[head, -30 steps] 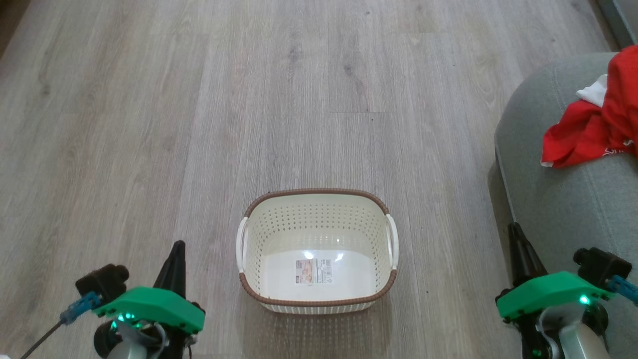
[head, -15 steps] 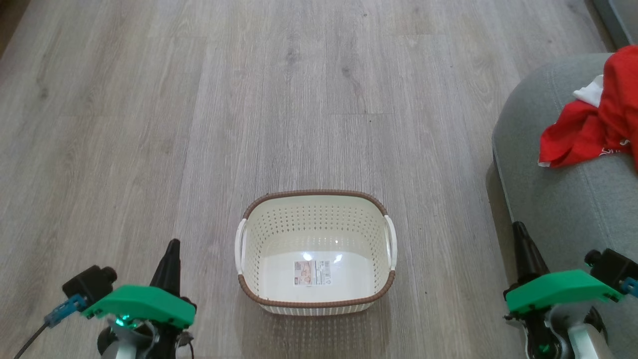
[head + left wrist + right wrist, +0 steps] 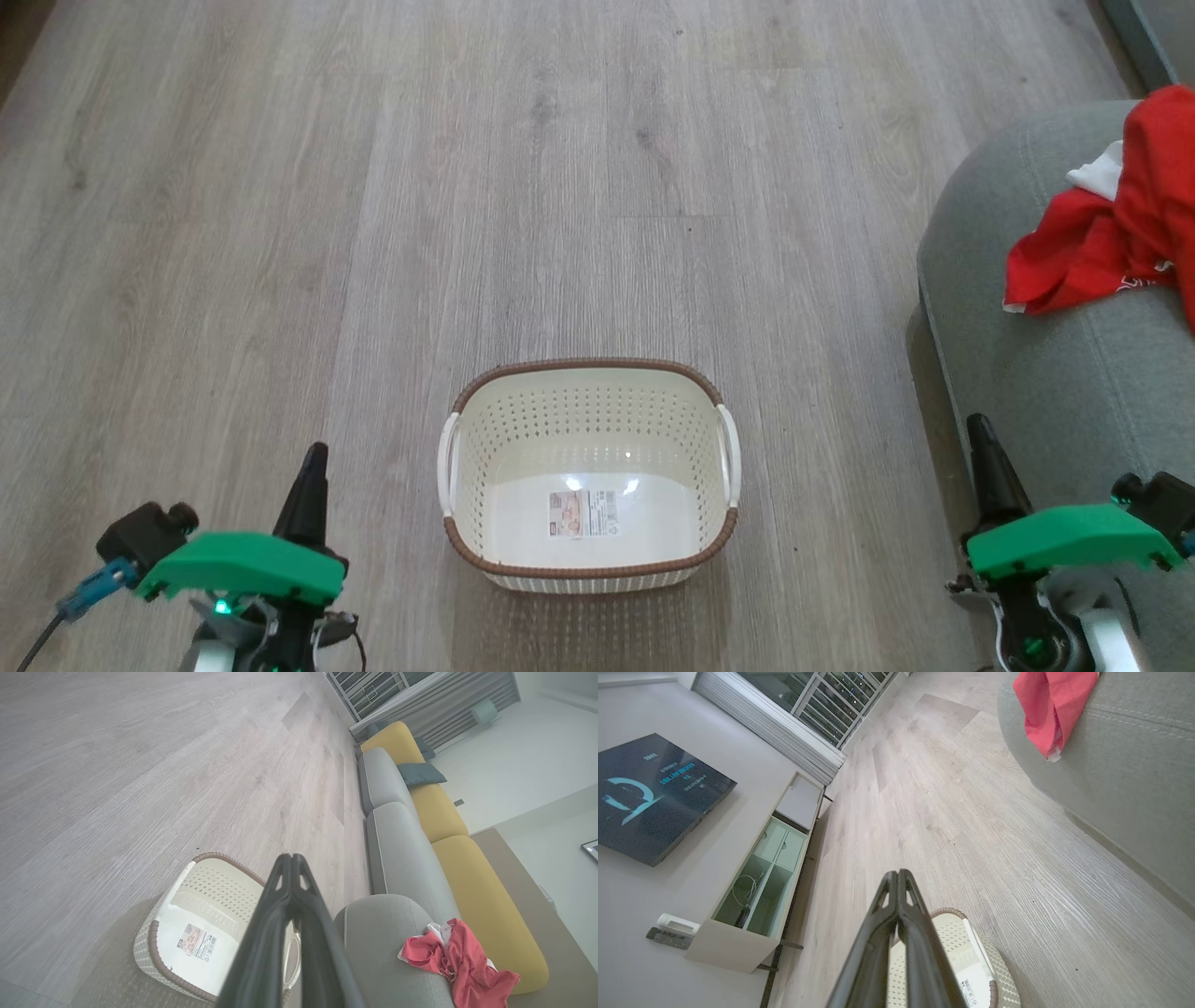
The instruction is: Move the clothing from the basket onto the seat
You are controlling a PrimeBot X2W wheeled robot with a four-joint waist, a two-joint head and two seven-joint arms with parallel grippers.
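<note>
Left tool (image 3: 316, 455): two long dark fingers under a green cover, seen at the lower left of the head view; the fingers are pressed together with nothing between them, pointed up the view, and held to the left of the basket, apart from it.
Floor (image 3: 373, 233): pale grey wood-look planks, on which the basket is set.
Basket (image 3: 588, 365): small cream-white perforated plastic basket, a rounded rectangle with a brown woven-look rim and two white side handles; it is stood upright between the two tools, and its smooth white bottom is seen bare.
Label (image 3: 583, 513): small printed paper sticker, stuck flat on the middle of the basket's bottom.
Right tool (image 3: 979, 427): two long dark fingers under a green cover at the lower right; the fingers are closed on each other and nothing is gripped; the tip is seen against the front edge of the seat.
Seat (image 3: 1027, 373): large grey fabric cushion with a rounded corner and stitched seams, placed to the right of the basket.
Clothing (image 3: 1111, 243): bright red crumpled thin fabric with a white patch, laid in a heap on top of the seat, well apart from the basket and from both tools.
</note>
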